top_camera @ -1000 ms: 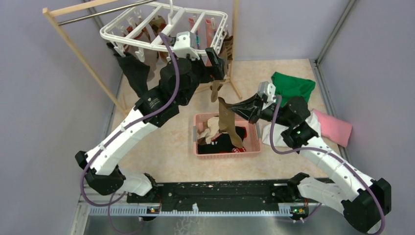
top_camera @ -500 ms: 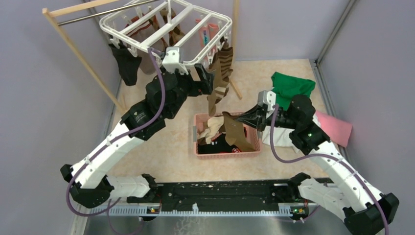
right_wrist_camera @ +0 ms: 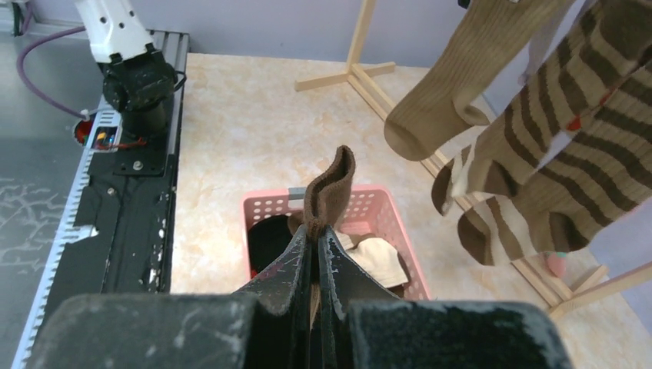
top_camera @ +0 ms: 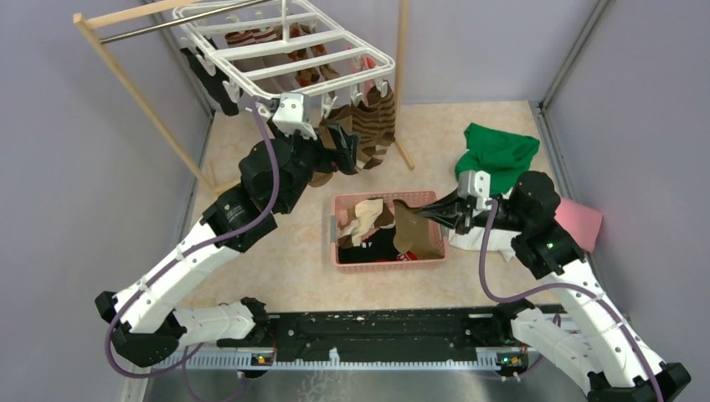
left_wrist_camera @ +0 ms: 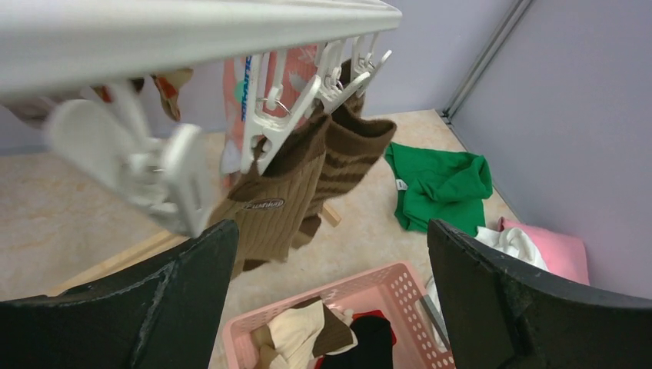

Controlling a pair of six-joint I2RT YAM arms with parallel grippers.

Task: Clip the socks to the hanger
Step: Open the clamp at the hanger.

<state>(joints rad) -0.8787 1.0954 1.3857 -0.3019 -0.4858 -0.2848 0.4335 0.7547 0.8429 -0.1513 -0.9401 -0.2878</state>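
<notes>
The white grid hanger (top_camera: 289, 52) hangs at the back left with several socks clipped under it, among them brown-cream striped socks (top_camera: 374, 126) and a plain brown sock (left_wrist_camera: 271, 207). My left gripper (top_camera: 345, 144) is open and empty just below the hanger's near edge, next to a free white clip (left_wrist_camera: 146, 165). My right gripper (top_camera: 437, 213) is shut on a plain brown sock (right_wrist_camera: 329, 190) over the pink basket (top_camera: 434, 258); the sock (top_camera: 416, 233) hangs into the basket. More socks (top_camera: 366, 219) lie in the basket.
A wooden rack (top_camera: 134, 88) with a metal rod carries the hanger; its foot (top_camera: 404, 155) stands behind the basket. A green cloth (top_camera: 500, 155), a white cloth and a pink cloth (top_camera: 579, 219) lie at the right. Pale lilac-grey walls close in both sides.
The hanger has swung, and my left arm has moved toward me and slightly left. My right gripper has moved right and down, lowering the brown sock into the basket.
</notes>
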